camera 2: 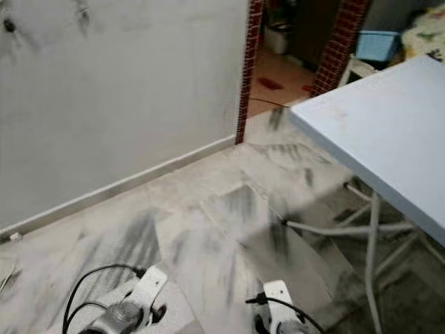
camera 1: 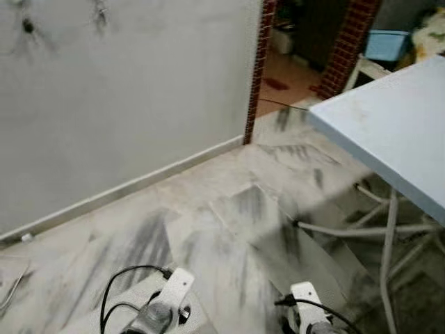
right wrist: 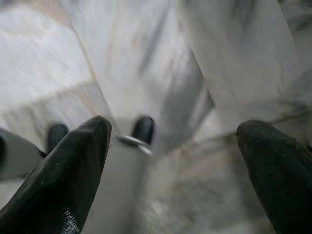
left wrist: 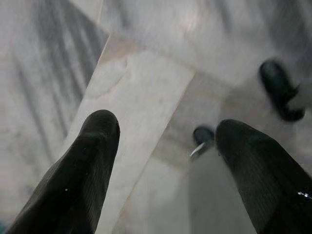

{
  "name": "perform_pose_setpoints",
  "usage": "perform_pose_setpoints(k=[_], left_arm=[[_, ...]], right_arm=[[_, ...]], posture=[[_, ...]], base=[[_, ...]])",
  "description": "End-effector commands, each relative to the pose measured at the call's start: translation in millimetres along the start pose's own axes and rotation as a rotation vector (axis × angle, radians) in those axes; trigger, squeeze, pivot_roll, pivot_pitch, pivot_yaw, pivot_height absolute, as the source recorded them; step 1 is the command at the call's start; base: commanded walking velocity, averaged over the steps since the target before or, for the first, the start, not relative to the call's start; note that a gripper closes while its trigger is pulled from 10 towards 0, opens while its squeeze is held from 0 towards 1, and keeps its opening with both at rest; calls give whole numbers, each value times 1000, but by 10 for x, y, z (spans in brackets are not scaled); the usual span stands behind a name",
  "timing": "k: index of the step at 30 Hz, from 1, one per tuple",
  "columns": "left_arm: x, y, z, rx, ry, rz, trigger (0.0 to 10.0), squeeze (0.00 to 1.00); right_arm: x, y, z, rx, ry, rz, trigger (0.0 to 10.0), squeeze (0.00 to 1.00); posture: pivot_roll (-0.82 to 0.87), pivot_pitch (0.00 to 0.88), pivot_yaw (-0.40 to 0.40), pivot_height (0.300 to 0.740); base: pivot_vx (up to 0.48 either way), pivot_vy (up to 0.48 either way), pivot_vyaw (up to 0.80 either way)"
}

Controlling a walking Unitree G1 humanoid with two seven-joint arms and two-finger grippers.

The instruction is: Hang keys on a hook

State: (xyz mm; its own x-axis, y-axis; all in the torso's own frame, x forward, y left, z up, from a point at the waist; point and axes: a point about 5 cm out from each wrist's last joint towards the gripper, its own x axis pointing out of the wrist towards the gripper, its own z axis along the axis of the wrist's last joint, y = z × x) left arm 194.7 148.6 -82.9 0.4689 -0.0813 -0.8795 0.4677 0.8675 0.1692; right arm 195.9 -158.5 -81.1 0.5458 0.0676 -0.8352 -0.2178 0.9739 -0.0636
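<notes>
We are standing on a streaked marble floor (camera 1: 229, 229), looking down along a pale wall (camera 1: 125, 104) toward a doorway framed by brick pillars (camera 1: 259, 66), with a light blue bench (camera 1: 389, 125) on white metal legs jutting in from our right. Both arms hang low at our sides, wrists showing at the bottom of the head views, which suits walking rather than handling anything. Our left claw (left wrist: 165, 161) points down at the floor tiles with its two black fingers (left wrist: 83, 170) spread wide and nothing between them. Our right claw (right wrist: 175, 170) is likewise spread and empty, aimed at the floor, where we make out dark rounded shapes and a small bright metal piece below; these are too blurred to name with confidence. We cannot find the keys anywhere in these views: neither claw carries them, and what shows of the bench top looks bare. High on the wall, at the upper left, two dark marks (camera 1: 28, 26) might be hooks or pegs, but they are too smeared to be sure. We judge the task to be at its start, with the keys not yet located, and the arms kept down simply to stay clear while we move.
</notes>
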Motion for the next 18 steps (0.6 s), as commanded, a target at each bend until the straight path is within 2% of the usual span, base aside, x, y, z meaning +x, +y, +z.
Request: perform_pose_setpoints(k=[1,18], left_arm=[[7,-17,104,24,-24,-12,10000,0],[4,-5,84,45,-17,-32,10000,0]], right_arm=[[-21,-70,-112,10,36,-16,10000,0],[-19,-57,-108,18,36,-14,10000,0]], posture=[[-31,59,18,740],[-32,70,28,740]], base=[[0,0,-725],[0,0,-724]])
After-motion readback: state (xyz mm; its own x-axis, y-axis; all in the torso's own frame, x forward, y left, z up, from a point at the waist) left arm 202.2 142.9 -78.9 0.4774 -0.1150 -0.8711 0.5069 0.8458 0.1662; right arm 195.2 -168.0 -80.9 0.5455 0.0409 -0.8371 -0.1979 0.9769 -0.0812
